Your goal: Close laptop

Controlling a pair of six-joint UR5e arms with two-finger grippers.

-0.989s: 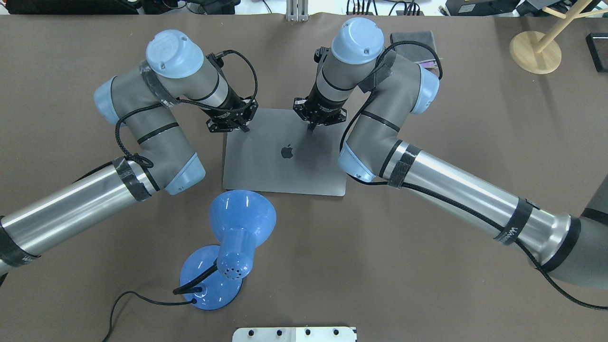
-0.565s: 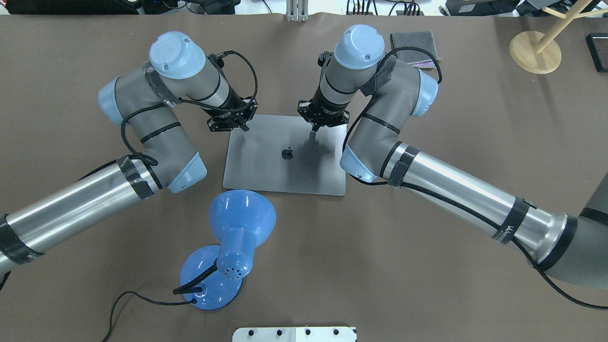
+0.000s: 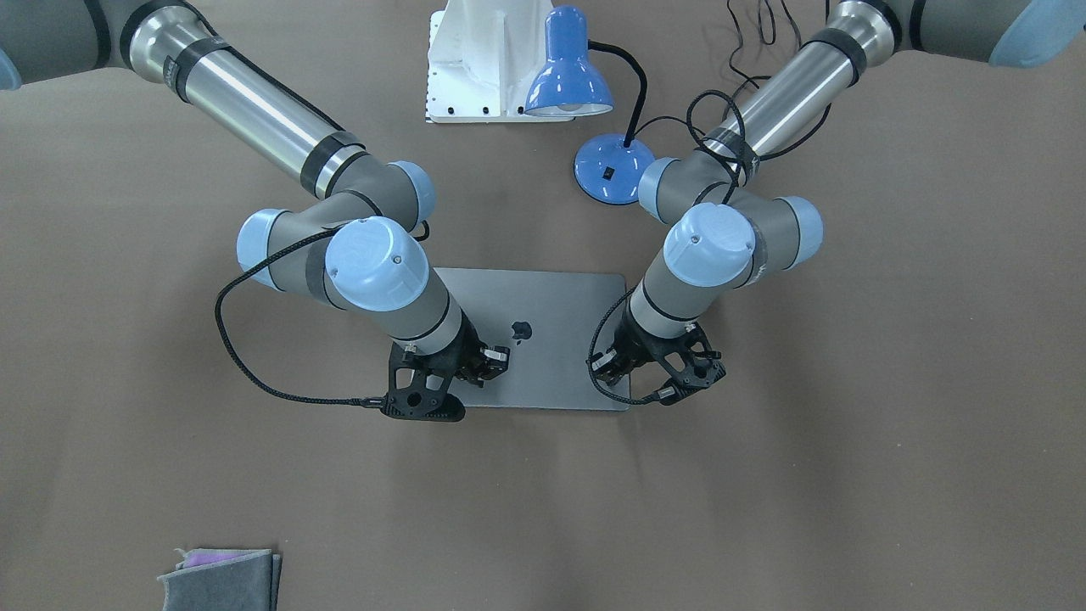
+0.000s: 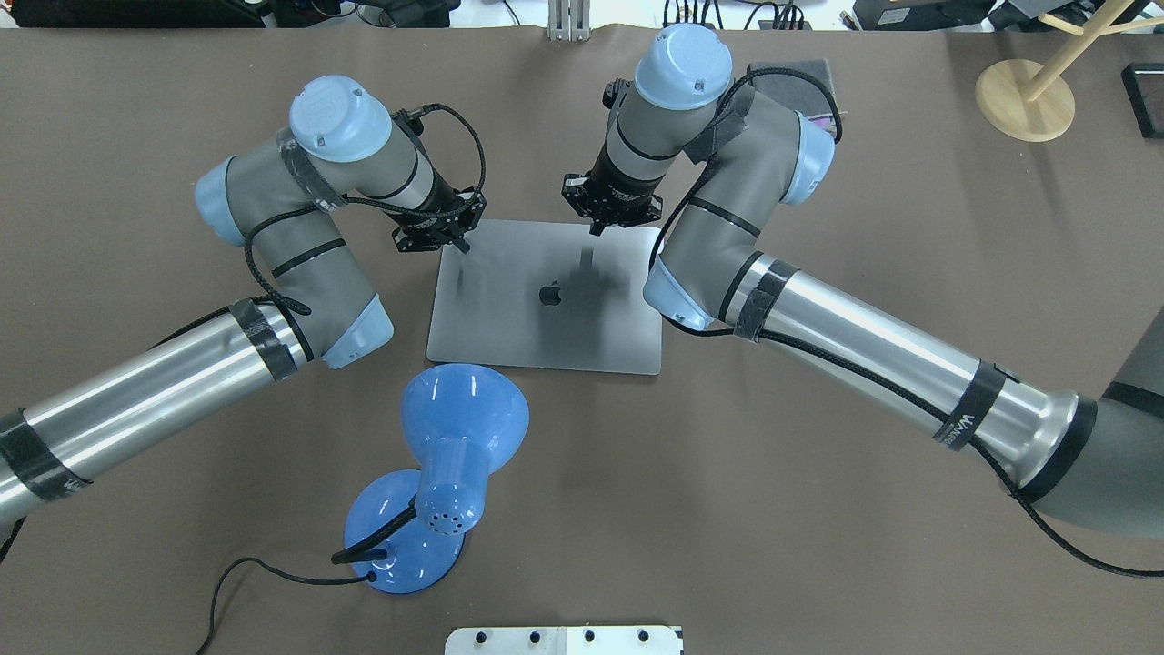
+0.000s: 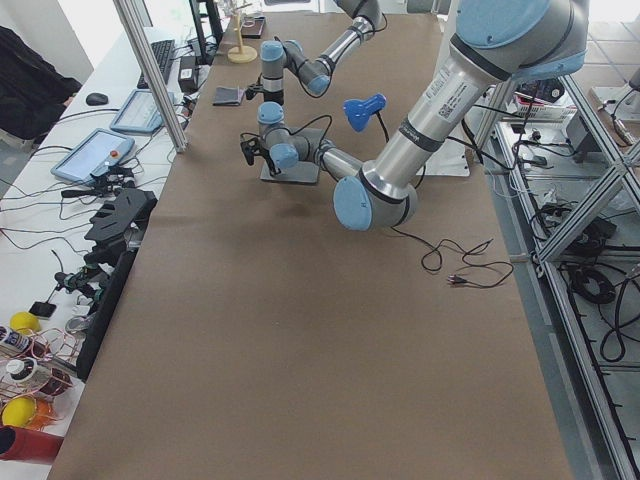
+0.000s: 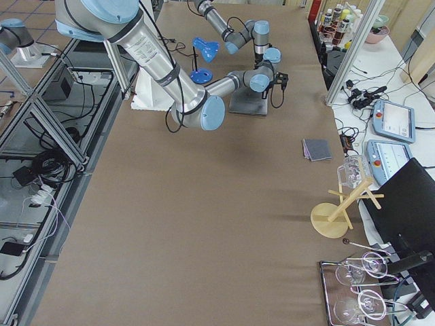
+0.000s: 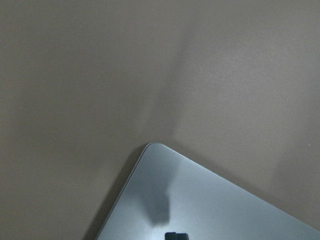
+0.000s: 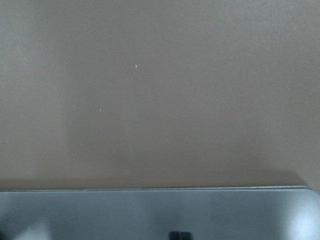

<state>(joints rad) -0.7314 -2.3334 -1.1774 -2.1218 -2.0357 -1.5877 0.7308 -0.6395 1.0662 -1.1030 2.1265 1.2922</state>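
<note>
Laptop point(image 4: 546, 314) shut and flat near the middle of the tabletop point(image 4: 818, 528), space-grey lid up, dark apple logo point(image 4: 548, 293) showing. Both grippers pointing down over the lid's edge that faces the operators' side: left gripper point(image 4: 464, 245) at the corner on the robot's left, right gripper point(image 4: 595, 230) further along the same edge, toward the other corner. Fingers of each pressed together and holding nothing; only the dark fingertips point(image 7: 172, 236) seen low in the wrist views, against the grey lid. Cannot tell whether either touches the metal.

Near the laptop's robot-side edge, off its left corner, a blue desk lamp point(image 4: 464, 423), shade tilted toward the laptop, round base closer to the robot's edge of the tabletop, black cord trailing away. White mounting plate point(image 4: 564, 639) at the middle of that edge. Folded grey cloth point(image 3: 221, 579) by the operators' edge, on the robot's right. Wooden stand point(image 4: 1025, 100) with a round base near the operators' corner on the robot's right
</note>
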